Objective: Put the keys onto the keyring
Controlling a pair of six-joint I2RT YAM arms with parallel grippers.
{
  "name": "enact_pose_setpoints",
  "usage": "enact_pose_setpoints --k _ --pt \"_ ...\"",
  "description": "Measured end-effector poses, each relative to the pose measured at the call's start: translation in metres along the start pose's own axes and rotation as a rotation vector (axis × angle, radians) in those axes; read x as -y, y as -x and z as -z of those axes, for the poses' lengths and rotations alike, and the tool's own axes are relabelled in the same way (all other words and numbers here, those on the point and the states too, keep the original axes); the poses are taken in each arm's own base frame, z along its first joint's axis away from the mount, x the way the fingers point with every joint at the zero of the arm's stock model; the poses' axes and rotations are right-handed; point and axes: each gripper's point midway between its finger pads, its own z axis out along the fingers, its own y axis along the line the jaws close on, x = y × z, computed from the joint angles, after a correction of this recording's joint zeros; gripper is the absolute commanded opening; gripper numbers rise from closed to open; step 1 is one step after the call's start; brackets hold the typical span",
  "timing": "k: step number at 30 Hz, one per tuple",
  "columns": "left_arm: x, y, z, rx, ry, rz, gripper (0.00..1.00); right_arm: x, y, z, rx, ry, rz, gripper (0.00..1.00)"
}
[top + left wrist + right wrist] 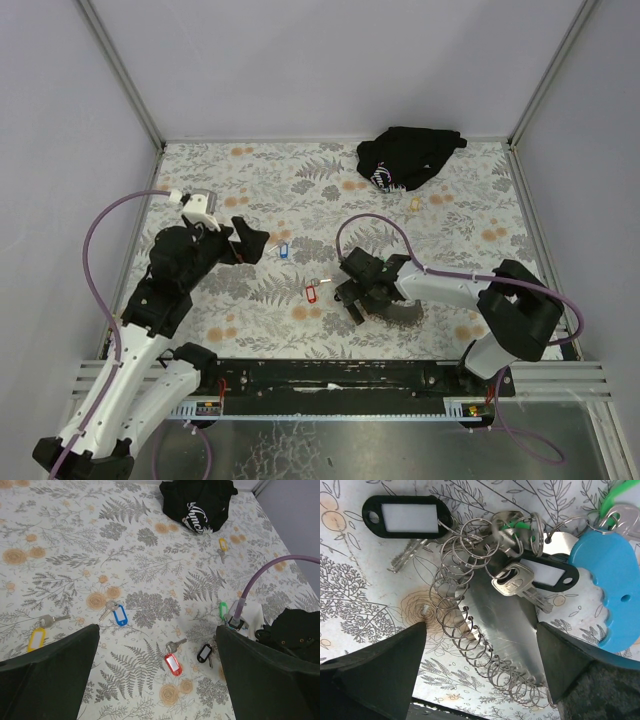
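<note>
The right gripper (481,640) stands wide and empty just above the keyring (470,542), a tangle of metal rings by a wire coil (451,605) with two black-tagged keys (407,517) hooked in. The left gripper (157,630), also wide and empty, is high up to the left of the red-tagged key (173,663) and blue-tagged key (119,615), loose on the tabletop (150,555).

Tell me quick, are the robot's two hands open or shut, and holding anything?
Left gripper: open, holding nothing.
Right gripper: open, holding nothing, over a bunch of keys.
</note>
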Motion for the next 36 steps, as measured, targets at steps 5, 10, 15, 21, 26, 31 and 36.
enact_pose_setpoints --k 5,10,15,21,26,31,36 --pt "0.007 -0.014 -0.009 -0.07 -0.047 0.008 1.0 -0.001 0.003 -0.002 0.001 0.03 -0.013 0.94" --pt "0.015 -0.032 -0.018 -0.156 -0.106 0.027 1.0 0.004 0.008 -0.005 0.021 0.057 -0.062 0.96" --pt "0.023 -0.043 -0.023 -0.217 -0.147 0.076 1.0 0.01 0.008 -0.004 0.041 0.047 -0.09 0.96" --pt "0.038 -0.05 -0.027 -0.256 -0.196 0.151 1.0 0.015 0.005 -0.005 0.032 0.036 -0.099 0.88" --pt "0.054 -0.061 -0.032 -0.279 -0.243 0.197 1.0 0.017 0.005 -0.006 0.031 0.033 -0.102 0.77" --pt "0.058 -0.089 -0.045 -0.336 -0.261 0.288 0.98 0.016 0.007 -0.006 0.039 0.04 -0.083 0.68" --pt "0.059 -0.118 -0.056 -0.406 -0.264 0.398 0.95 0.015 0.008 -0.005 0.043 0.054 -0.055 0.64"
